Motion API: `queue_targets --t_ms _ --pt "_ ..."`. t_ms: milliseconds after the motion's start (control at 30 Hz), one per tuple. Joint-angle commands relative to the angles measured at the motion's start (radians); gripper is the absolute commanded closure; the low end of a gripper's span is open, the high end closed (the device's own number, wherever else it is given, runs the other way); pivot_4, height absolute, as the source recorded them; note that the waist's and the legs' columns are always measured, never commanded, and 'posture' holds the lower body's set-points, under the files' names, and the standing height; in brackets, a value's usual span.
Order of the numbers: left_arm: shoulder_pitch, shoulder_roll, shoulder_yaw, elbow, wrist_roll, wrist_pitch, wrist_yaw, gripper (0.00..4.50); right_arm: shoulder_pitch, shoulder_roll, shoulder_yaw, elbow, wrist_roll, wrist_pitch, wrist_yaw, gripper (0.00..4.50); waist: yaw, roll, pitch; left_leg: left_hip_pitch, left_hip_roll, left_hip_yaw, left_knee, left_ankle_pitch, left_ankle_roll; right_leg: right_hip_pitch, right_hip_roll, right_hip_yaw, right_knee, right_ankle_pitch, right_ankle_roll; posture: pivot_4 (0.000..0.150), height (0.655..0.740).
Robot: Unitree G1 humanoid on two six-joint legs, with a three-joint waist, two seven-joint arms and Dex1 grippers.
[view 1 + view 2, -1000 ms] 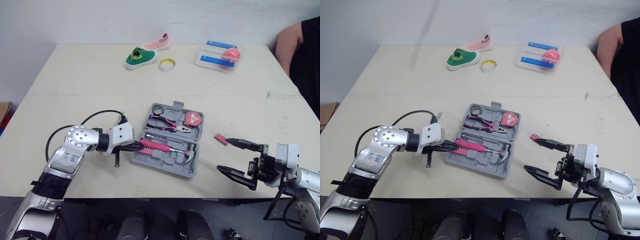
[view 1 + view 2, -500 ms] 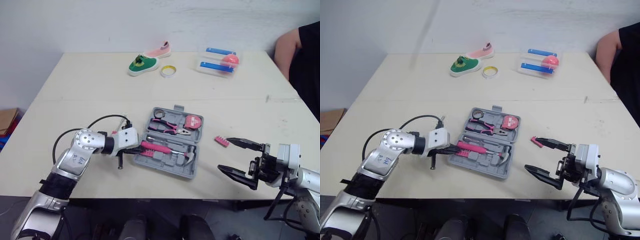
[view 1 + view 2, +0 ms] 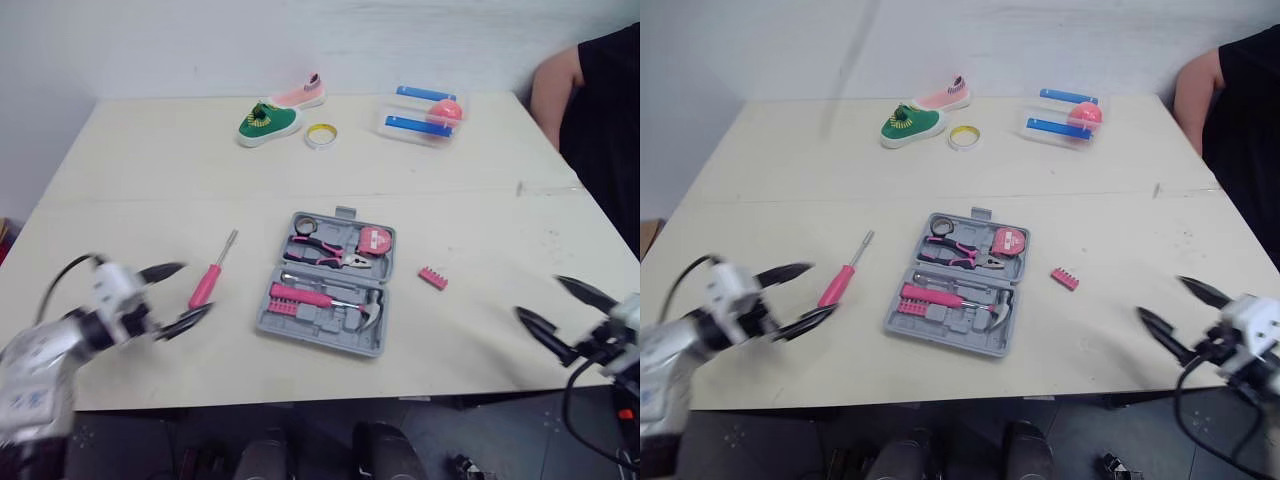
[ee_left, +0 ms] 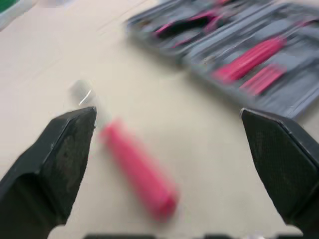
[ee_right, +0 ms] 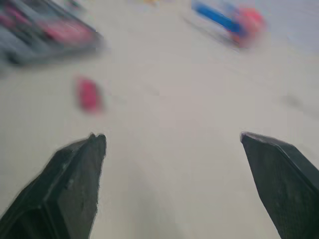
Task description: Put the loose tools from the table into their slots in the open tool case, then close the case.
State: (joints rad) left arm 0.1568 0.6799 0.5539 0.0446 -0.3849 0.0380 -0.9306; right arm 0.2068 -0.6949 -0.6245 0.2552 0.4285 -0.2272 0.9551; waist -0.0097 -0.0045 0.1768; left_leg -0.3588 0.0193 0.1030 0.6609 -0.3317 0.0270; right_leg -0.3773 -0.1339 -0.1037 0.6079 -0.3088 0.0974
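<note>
The case lies open in the middle of the counter, with pliers, a hammer and a tape measure in its slots. A pink screwdriver lies loose on the counter just to its left, and a small pink bit strip lies near its right side. The left hand is open, its fingers on both sides of the screwdriver's handle end but not gripping it. The right hand is also open and empty, over the near right edge, apart from the bit strip. At the far edge are two shoes, a tape roll and a clear box. A person is at the far right.
</note>
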Motion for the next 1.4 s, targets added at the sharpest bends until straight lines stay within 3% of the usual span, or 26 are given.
queue_targets --t_ms 33,200,467,567,667,733,900,1133,1400 --pt "0.075 0.006 0.16 0.045 -0.019 -0.057 0.061 0.03 0.001 -0.012 -0.071 0.127 -0.025 -0.108 -0.054 0.0 0.003 0.0 0.001 0.0 0.0 0.0 -0.001 0.0 0.0 0.0 0.0 0.0 0.0 -0.001 0.0 0.15 0.74" --pt "0.169 -0.002 0.275 0.133 -0.057 -0.068 0.085 0.03 0.012 -0.037 -0.099 0.305 -0.034 -0.187 -0.066 0.0 0.007 0.0 0.001 0.002 0.0 0.0 0.0 -0.006 0.002 0.0 -0.003 0.002 0.0 0.0 0.0 0.15 0.74" --pt "0.138 -0.014 0.229 0.005 -0.1 -0.013 0.128 0.03 -0.061 -0.03 -0.042 0.358 -0.006 -0.212 -0.012 0.0 0.004 0.002 0.002 0.002 0.001 0.0 -0.001 -0.006 0.002 0.0 -0.003 0.002 0.0 0.0 -0.001 0.15 0.74" --pt "0.09 -0.009 0.174 -0.089 -0.123 0.038 0.146 0.03 -0.142 -0.025 0.007 0.309 -0.001 -0.162 -0.012 0.0 -0.001 0.003 0.002 0.002 0.0 0.0 -0.001 -0.006 0.001 0.0 -0.003 0.002 0.0 0.0 -0.001 0.15 0.74" --pt "0.042 0.001 0.138 -0.162 -0.152 0.097 0.16 0.03 -0.194 -0.049 0.066 0.275 -0.089 -0.038 -0.156 0.0 -0.007 0.004 0.002 0.001 0.0 0.0 -0.001 -0.005 0.0 0.0 -0.003 0.001 0.001 0.0 -0.001 0.15 0.74" --pt "-0.011 0.02 0.092 -0.217 -0.187 0.155 0.154 0.03 -0.241 -0.045 0.13 0.214 -0.071 -0.004 -0.091 0.0 -0.013 0.004 0.003 0.001 0.0 0.0 -0.002 -0.002 -0.006 -0.001 -0.003 0.001 0.001 0.0 -0.001 0.15 0.74" --pt "-0.116 0.087 -0.075 -0.41 -0.332 0.337 0.066 0.03 -0.362 -0.071 0.282 0.156 -0.022 0.152 0.124 0.0 -0.017 0.005 0.003 0.0 0.0 0.0 -0.001 0.001 -0.003 0.0 -0.002 0.0 0.001 0.0 -0.001 0.15 0.74" --pt "-0.264 0.083 -0.301 -0.494 -0.318 0.384 0.025 0.03 -0.518 -0.042 0.428 0.212 -0.07 0.222 0.213 0.0 -0.017 0.007 0.005 -0.001 0.0 0.0 -0.001 0.002 -0.002 0.0 0.001 -0.001 0.001 0.0 -0.001 0.15 0.74" --pt "-0.285 0.061 -0.355 -0.496 -0.315 0.389 0.006 0.03 -0.586 -0.008 0.49 0.214 -0.084 0.291 0.216 0.0 -0.017 0.007 0.007 -0.001 0.001 0.0 0.001 0.002 -0.002 0.0 0.002 0.0 0.003 0.0 0.0 0.15 0.74"
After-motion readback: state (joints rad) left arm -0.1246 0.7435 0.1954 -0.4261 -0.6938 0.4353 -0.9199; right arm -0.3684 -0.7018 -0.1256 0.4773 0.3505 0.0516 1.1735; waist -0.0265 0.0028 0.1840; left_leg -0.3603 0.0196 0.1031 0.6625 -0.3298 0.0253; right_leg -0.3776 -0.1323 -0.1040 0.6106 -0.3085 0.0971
